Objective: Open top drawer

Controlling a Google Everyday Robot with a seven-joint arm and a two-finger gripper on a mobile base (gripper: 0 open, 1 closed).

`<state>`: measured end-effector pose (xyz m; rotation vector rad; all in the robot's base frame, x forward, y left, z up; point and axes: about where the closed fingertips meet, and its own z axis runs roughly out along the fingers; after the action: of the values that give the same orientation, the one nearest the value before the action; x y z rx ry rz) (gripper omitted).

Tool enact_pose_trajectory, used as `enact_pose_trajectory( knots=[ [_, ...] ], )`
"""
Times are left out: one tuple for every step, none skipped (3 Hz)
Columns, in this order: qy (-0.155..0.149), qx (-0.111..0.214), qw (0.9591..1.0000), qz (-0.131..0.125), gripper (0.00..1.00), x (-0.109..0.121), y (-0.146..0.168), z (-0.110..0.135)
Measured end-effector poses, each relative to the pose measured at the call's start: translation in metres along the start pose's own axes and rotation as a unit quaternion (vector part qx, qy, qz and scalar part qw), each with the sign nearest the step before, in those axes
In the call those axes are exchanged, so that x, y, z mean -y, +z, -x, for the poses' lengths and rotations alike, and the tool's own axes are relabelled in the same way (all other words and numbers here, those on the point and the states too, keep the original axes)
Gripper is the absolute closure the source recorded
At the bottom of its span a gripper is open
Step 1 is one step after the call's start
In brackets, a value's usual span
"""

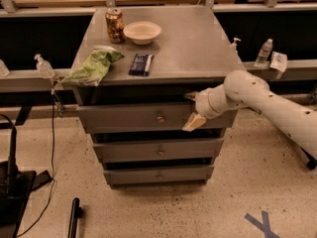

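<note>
The top drawer sits directly under the cabinet top, left of the fingers, and its grey front stands partly open, with a dark gap above it. Its handholds are the exposed top edge of its front and the small round knob at the centre of the panel, a little to the left of the fingers and level with the gap between them.

The front looks like stiff sheet metal, so I judge it will not flex. The drawer is wide and deep and may drag on its runners, and the knob is smooth and small, so a shallow pinch could slip off. The best hold would be a firm one behind the knob's head, with the pull straight out.

The gripper is against the right part of the drawer front. Its fingers are spread wide, one above the other, and hold nothing. The white arm reaches in from the right.

Two shallower drawers lie below the fingers. Above and to their left, on the top, are a can, a bowl, a green bag and a dark packet.
</note>
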<state>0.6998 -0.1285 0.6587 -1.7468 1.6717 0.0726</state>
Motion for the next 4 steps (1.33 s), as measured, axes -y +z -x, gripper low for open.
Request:
enact_pose_trajectory(
  knots=[
    [0.002,-0.002,1.0000,0.008,0.27,-0.016,-0.002,-0.004],
    [-0.005,-0.005,0.9998,0.021,0.28,-0.036,-0.008,-0.003],
    [-0.012,-0.006,0.9993,0.034,0.28,-0.052,-0.016,0.001],
    [-0.018,-0.003,0.9989,0.044,0.28,-0.068,-0.028,0.007]
  ],
)
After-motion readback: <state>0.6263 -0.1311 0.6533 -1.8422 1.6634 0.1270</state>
